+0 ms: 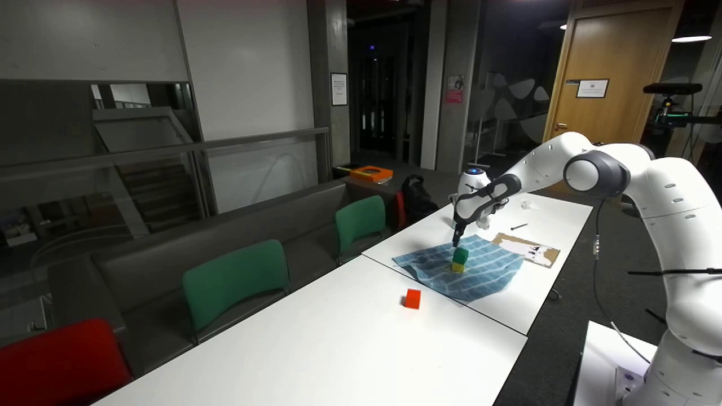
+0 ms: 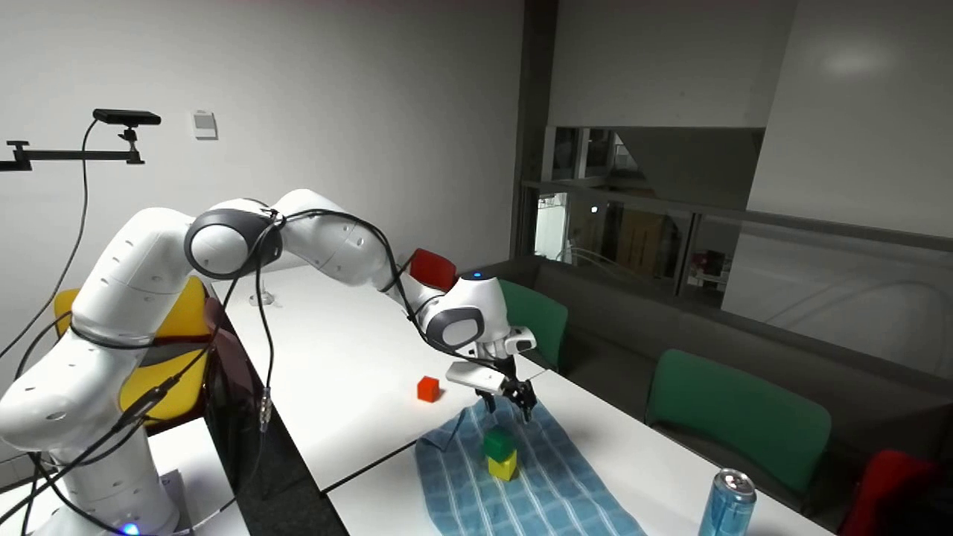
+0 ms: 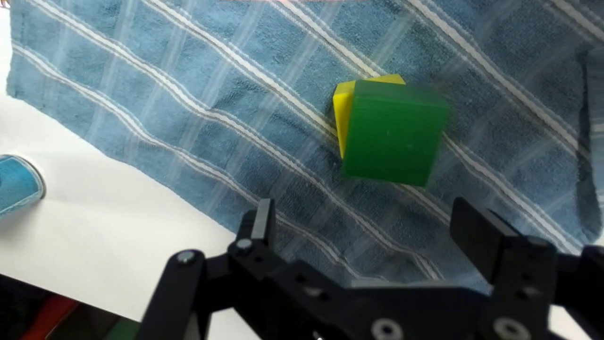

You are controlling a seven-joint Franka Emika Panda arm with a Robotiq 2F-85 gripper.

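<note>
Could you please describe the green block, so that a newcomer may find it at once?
On the white table, find the blue striped cloth. On this cloth stands the yellow block, and right on top of it sits the green block. It alone rests on another block, while the red block lies apart, off the cloth.

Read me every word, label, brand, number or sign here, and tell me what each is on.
None is legible.
Framed notice on the pillar: too small to read.
Paper notice on the wooden door, and dark sign beside it: too small.
Pink-bottomed poster: too small and blurred.
Blue can: no lettering can be made out.
Green block, yellow block: no lettering on visible faces.
</note>
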